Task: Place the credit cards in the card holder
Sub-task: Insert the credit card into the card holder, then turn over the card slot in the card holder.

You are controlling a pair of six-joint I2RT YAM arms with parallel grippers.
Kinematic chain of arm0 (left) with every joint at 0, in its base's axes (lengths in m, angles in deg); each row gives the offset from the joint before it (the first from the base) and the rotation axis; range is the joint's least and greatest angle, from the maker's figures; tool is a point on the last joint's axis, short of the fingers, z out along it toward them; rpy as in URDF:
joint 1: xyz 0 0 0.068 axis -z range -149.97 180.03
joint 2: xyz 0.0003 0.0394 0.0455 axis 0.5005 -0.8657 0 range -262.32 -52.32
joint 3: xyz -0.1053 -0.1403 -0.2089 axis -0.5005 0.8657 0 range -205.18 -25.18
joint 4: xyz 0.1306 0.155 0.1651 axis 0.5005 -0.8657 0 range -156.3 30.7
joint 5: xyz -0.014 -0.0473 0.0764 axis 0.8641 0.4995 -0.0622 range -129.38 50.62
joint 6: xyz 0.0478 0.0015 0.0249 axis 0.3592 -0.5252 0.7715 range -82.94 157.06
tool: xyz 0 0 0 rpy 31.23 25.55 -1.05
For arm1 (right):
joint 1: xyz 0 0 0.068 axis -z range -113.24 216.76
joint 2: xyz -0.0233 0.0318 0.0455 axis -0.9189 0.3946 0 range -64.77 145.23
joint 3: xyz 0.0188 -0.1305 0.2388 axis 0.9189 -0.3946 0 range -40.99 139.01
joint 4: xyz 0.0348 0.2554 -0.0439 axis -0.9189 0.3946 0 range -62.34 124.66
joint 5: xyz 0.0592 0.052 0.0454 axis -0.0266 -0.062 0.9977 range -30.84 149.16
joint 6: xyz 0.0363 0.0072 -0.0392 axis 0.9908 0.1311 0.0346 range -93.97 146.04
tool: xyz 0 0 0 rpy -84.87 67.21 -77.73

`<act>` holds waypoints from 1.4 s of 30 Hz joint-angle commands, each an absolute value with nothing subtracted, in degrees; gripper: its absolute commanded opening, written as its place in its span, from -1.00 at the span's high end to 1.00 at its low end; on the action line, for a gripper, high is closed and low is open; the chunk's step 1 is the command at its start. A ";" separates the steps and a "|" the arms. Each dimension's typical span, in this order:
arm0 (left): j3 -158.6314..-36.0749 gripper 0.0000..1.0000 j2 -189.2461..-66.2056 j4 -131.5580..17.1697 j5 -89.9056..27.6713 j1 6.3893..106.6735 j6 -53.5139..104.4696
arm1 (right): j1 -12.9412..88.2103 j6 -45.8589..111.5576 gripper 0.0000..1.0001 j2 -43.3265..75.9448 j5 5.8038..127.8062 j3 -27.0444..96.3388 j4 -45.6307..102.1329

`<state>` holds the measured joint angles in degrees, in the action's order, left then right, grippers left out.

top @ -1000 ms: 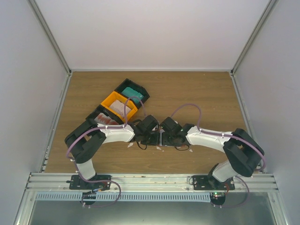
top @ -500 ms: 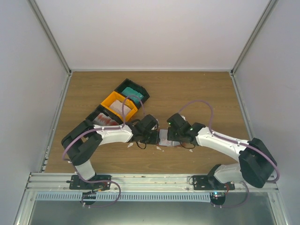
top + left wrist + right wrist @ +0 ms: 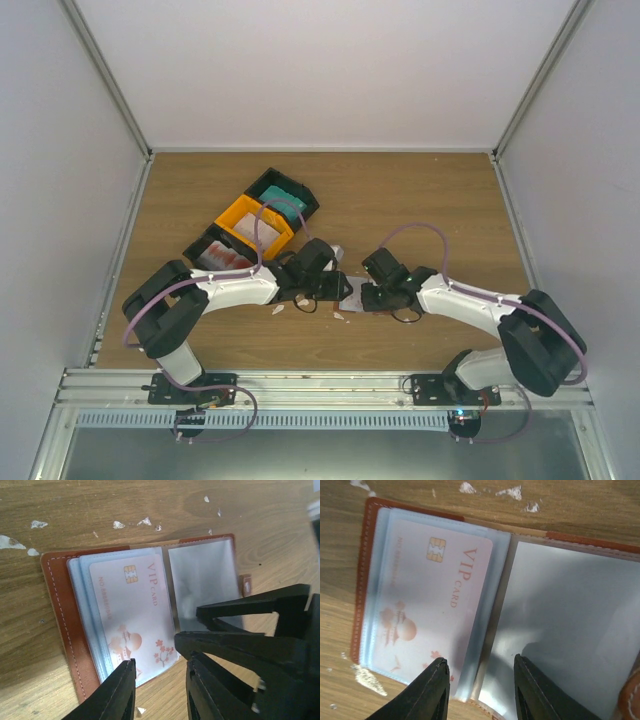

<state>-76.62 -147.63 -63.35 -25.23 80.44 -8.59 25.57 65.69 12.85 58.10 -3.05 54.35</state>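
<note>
The left gripper [image 3: 336,287] and right gripper [image 3: 368,296] flank the holder [image 3: 353,292]; the tray [image 3: 255,225] stands behind-left; the table [image 3: 430,190] beyond lies open.

Right of the right gripper [image 3: 480,660], the card holder [image 3: 570,620] is cut off by the frame edge. Right of the left gripper [image 3: 161,664], one of its corners is hidden by the right gripper.

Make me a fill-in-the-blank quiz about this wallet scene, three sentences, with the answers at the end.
1. The card holder lies ___, not closed, on the table.
2. The card tucked in its sleeve reads ___ CARD.
3. The middle bin of the tray is coloured ___.
Missing words: open; VIP; orange.
</note>
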 commanded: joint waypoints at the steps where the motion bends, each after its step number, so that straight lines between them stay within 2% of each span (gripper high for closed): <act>1: -76.66 0.39 -148.50 -59.74 -24.64 79.96 -9.67 | 26.16 64.17 0.27 15.21 58.99 -4.03 52.70; 14: -76.08 0.35 -150.49 -59.83 -24.52 79.17 -9.67 | 26.22 64.59 0.40 18.68 58.39 -4.16 53.49; 28: -76.51 0.35 -153.49 -59.46 -20.84 78.72 -10.05 | 26.15 65.10 0.41 19.03 58.95 -4.84 52.55; 37: -76.87 0.54 -154.04 -57.21 -18.69 78.72 -9.51 | 26.16 65.50 0.41 18.89 60.24 -5.20 51.84; 42: -76.86 0.56 -155.11 -56.21 -16.78 78.72 -9.80 | 26.11 65.77 0.41 18.69 60.69 -5.30 51.27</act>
